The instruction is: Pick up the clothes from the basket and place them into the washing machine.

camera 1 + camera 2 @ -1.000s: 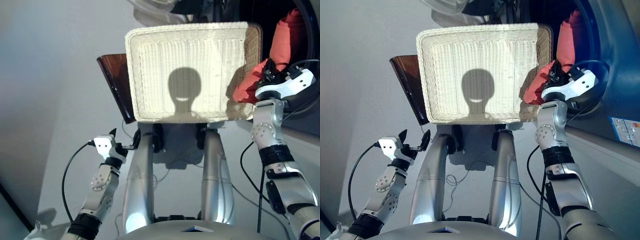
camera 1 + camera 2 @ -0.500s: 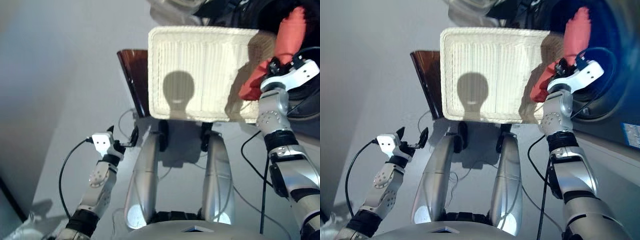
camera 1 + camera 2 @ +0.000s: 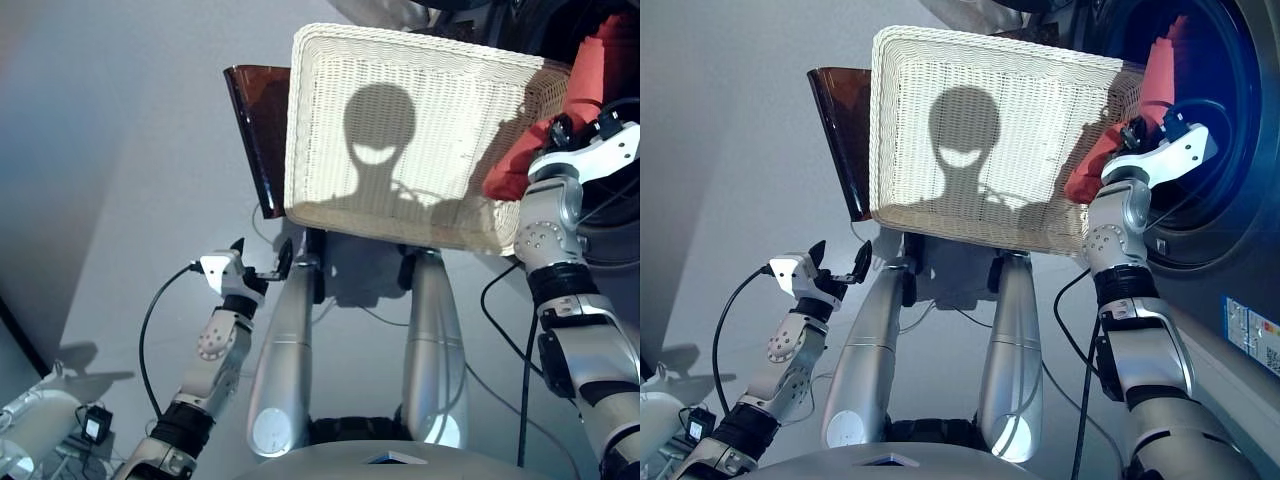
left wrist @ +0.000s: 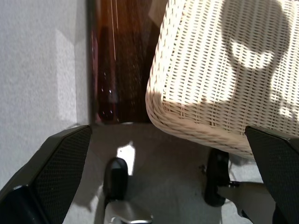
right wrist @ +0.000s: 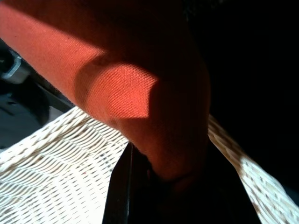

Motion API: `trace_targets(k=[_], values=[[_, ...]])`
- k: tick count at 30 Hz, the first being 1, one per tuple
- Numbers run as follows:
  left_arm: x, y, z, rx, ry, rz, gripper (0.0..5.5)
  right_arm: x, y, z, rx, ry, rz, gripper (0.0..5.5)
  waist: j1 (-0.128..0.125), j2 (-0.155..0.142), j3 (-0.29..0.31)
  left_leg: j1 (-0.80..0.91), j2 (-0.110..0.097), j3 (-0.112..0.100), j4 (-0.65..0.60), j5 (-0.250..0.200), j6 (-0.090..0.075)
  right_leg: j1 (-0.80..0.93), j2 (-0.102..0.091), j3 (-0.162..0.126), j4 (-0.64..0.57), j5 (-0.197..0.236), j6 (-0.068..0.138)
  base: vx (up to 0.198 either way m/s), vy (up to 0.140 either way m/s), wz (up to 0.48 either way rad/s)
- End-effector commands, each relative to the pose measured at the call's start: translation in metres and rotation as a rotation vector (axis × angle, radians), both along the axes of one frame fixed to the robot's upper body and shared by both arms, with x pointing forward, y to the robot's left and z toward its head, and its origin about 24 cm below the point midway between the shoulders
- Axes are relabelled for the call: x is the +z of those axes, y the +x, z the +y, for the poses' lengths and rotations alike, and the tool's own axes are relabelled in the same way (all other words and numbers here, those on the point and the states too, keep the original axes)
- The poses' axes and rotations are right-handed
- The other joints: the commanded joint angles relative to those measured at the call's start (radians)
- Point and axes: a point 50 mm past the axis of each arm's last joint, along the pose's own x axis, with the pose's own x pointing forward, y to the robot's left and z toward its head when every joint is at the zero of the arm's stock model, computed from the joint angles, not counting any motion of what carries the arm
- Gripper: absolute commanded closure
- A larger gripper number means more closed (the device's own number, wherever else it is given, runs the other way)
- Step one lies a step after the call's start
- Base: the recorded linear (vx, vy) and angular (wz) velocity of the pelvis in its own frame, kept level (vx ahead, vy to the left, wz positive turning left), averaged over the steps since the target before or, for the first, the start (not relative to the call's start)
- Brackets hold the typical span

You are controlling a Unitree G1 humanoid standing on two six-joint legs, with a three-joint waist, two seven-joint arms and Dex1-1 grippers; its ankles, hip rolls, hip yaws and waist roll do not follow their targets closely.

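The cream wicker basket (image 3: pixel 310 120) sits in front of me, and no garment lies on its woven floor. My right gripper (image 3: pixel 580 128) is shut on the coral red garment (image 3: pixel 610 60) at the basket's right rim. The cloth reaches up into the round drum mouth of the dark grey washing machine (image 3: pixel 1230 215), and it fills the right wrist view (image 5: pixel 126 88) above the wicker. My left gripper (image 3: pixel 262 254) hangs open and empty, low on the left, below the basket's near left corner (image 4: pixel 173 102). The navy and black garments are not in view.
A dark brown translucent panel (image 3: pixel 255 130) stands against the basket's left side. Black cables (image 3: pixel 150 320) trail over the grey floor. A white device (image 3: pixel 30 425) lies at the lower left. A blue sticker (image 3: pixel 1250 325) marks the washer front.
The whole view has shifted and tilted with the camera. My right gripper still holds the red garment at the basket's right rim, and my left gripper stays open.
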Motion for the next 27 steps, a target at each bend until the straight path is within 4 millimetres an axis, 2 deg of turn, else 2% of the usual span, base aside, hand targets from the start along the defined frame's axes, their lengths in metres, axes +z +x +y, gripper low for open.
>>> trace_targets(k=[1,4,8,13,17,21,24,27], values=[[0.008,-0.014,0.005,0.016,-0.010,-0.043,0.00,0.064,-0.013,-0.020,-0.152,-0.158,-0.186,5.50,-0.009,0.012,-0.048,0.009,0.064,0.000,0.121,-0.068,-0.018,-0.022,0.010,0.054,-0.256,0.182,0.030,0.071,-0.012,0.029],[0.008,-0.012,0.005,0.028,-0.011,-0.037,0.00,0.080,-0.010,-0.018,-0.187,-0.194,-0.186,5.50,-0.012,0.006,-0.053,0.000,0.068,0.008,0.126,-0.075,-0.021,-0.049,0.020,0.065,-0.228,0.171,0.024,0.019,-0.004,0.001],[0.009,-0.009,0.006,0.056,-0.024,-0.039,0.00,0.091,0.002,-0.015,-0.190,-0.125,-0.173,5.50,-0.014,-0.015,-0.070,0.002,0.078,0.021,0.120,-0.092,-0.022,-0.069,0.041,0.076,-0.222,0.168,0.020,0.000,0.000,0.000],[0.010,-0.004,0.003,0.055,-0.047,-0.042,0.00,0.103,0.009,-0.020,-0.215,-0.101,-0.139,5.50,-0.025,-0.022,-0.077,0.003,0.084,0.029,0.120,-0.100,-0.025,-0.071,0.047,0.080,-0.222,0.165,0.020,0.005,0.004,-0.036],[0.009,-0.004,0.003,0.053,-0.045,-0.036,0.00,0.109,0.007,-0.038,-0.274,-0.139,-0.078,5.50,-0.031,-0.027,-0.080,0.018,0.085,0.038,0.108,-0.104,-0.024,-0.067,0.053,0.085,-0.221,0.161,0.020,0.000,0.000,0.000],[0.009,-0.002,0.004,0.052,-0.039,-0.036,0.00,0.126,-0.002,-0.061,-0.393,-0.218,-0.014,5.50,-0.032,-0.026,-0.079,0.032,0.085,0.041,0.088,-0.098,-0.026,-0.063,0.054,0.086,-0.228,0.163,0.021,0.000,0.000,0.000],[0.009,-0.003,0.004,0.052,-0.038,-0.037,0.00,0.132,-0.015,-0.087,-0.526,-0.335,0.116,5.50,-0.029,-0.024,-0.080,0.038,0.083,0.039,0.075,-0.090,-0.029,-0.059,0.052,0.084,-0.227,0.161,0.021,0.000,0.000,0.000],[0.010,-0.004,0.004,0.044,-0.036,-0.038,0.00,0.131,-0.027,-0.112,-0.659,-0.552,0.341,5.50,-0.021,-0.022,-0.082,0.041,0.079,0.038,0.063,-0.083,-0.030,-0.055,0.049,0.081,-0.229,0.161,0.020,0.000,0.000,0.000]])
